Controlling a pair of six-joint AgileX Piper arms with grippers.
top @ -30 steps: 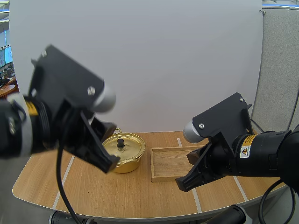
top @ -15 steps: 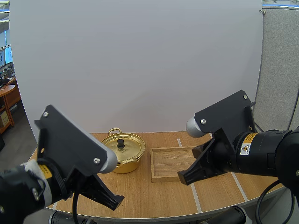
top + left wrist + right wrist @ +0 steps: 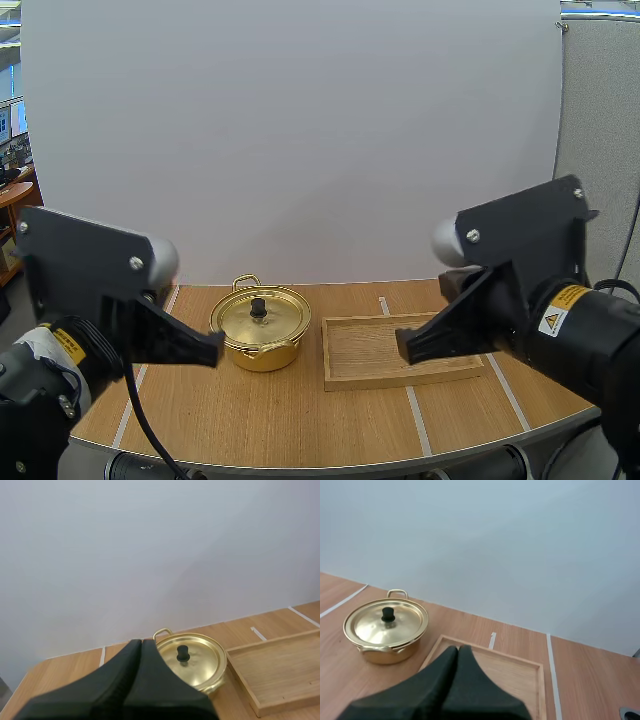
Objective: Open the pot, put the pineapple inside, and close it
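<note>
Both grippers up in the air, pot sitting there with its lid on

So the gold pot (image 3: pixel 262 338) is toward the far edge of the table (image 3: pixel 250 420), a bit left of the middle. Its lid (image 3: pixel 275 318) sits flat on it with the black knob (image 3: pixel 258 306) on top. The wooden tray (image 3: pixel 372 352) lies just beside the pot on the right, with a small gap between them. The left gripper (image 3: pixel 212 350) hangs above the table on the pot's left side, fingers pressed together into one dark wedge with nothing between them. The right gripper (image 3: pixel 405 348) hovers over the tray, and it's the same deal there: fingers together, gripping nothing.
</note>
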